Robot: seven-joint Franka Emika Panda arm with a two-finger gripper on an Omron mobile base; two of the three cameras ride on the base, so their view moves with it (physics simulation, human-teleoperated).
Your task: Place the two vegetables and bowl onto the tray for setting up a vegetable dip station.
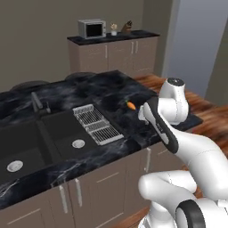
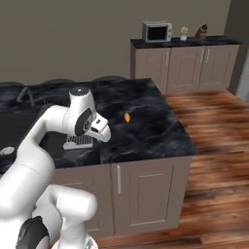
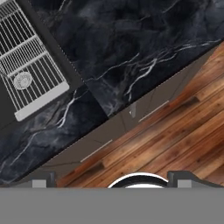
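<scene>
A small orange carrot piece (image 1: 130, 105) (image 2: 127, 117), one of the vegetables, lies on the black marble counter (image 1: 111, 89) to the right of the sink. My gripper (image 3: 111, 178) hangs above the counter's front edge, nearer the base than the carrot and apart from it. Its dark fingertips (image 3: 43, 177) stand wide apart, so it is open with nothing between them. In the right base view my gripper (image 2: 103, 132) points down over the counter edge. The bowl and the tray are out of view.
A grey wire drying rack (image 1: 97, 123) (image 3: 30, 74) lies over the sink (image 1: 26, 151), with a faucet (image 1: 36, 101) behind. Cabinet fronts (image 3: 131, 116) and wood floor (image 3: 175, 135) lie below the hand. A microwave (image 1: 92, 28) stands on the far counter.
</scene>
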